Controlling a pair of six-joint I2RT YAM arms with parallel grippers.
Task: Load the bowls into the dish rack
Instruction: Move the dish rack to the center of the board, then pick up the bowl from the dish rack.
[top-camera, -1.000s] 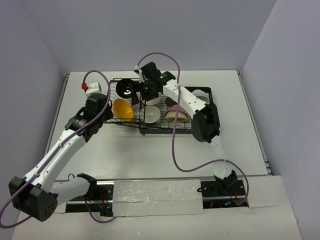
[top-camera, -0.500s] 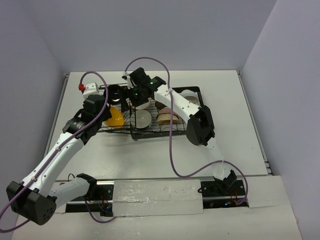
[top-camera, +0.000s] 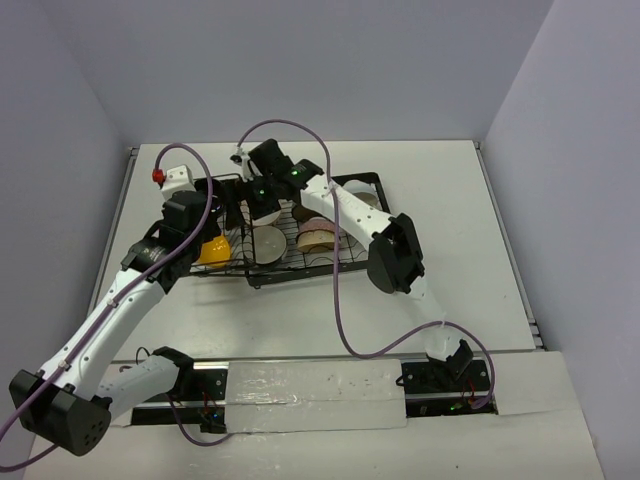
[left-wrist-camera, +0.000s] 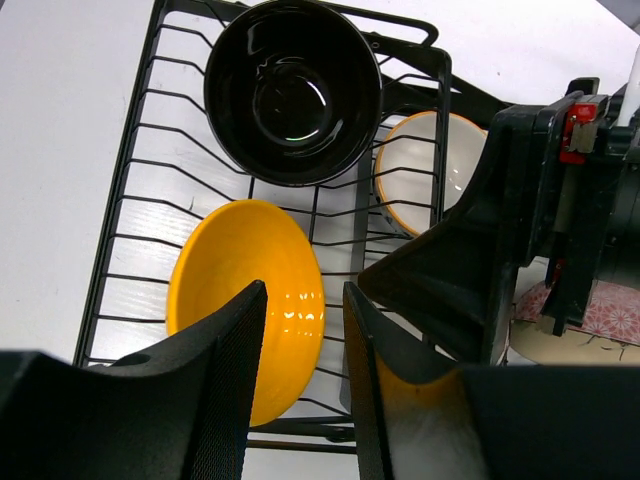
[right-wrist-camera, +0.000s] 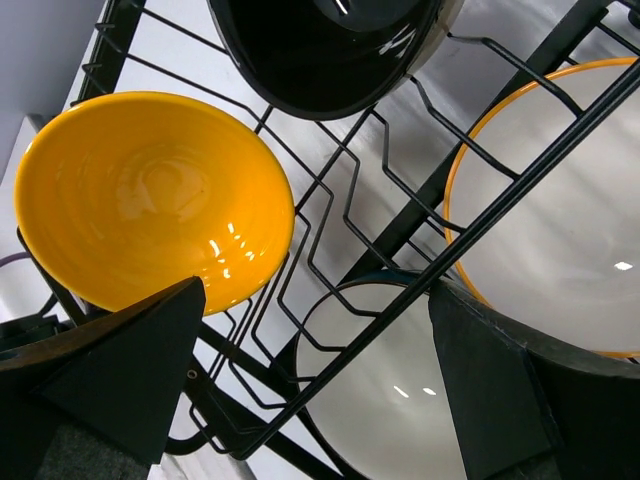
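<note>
Left gripper (left-wrist-camera: 305, 290): fingers narrowly apart over the right rim of the yellow bowl (left-wrist-camera: 245, 300). Cannot tell whether they pinch it.
Right gripper (right-wrist-camera: 315, 290): fingers wide apart and gripping nothing. A bar of the rack (right-wrist-camera: 450, 262) runs across the gap.

Rack (top-camera: 310, 262) sits left of centre on the table (top-camera: 450, 220).
- Slotted tray, left end: yellow bowl (top-camera: 212, 250) leaning on the wires, with the black bowl (left-wrist-camera: 290, 90) just behind it.
- Next section: white bowl (left-wrist-camera: 430, 175) with an orange rim, beside the black one. A pale bowl (top-camera: 268, 243) sits nearer the front.
- Further right: tan bowls (top-camera: 318, 238) on edge, close together.

Versus 1.0 s ago, the whole rack with its bowls lies further left on the table, and the right gripper has gone left with it.
</note>
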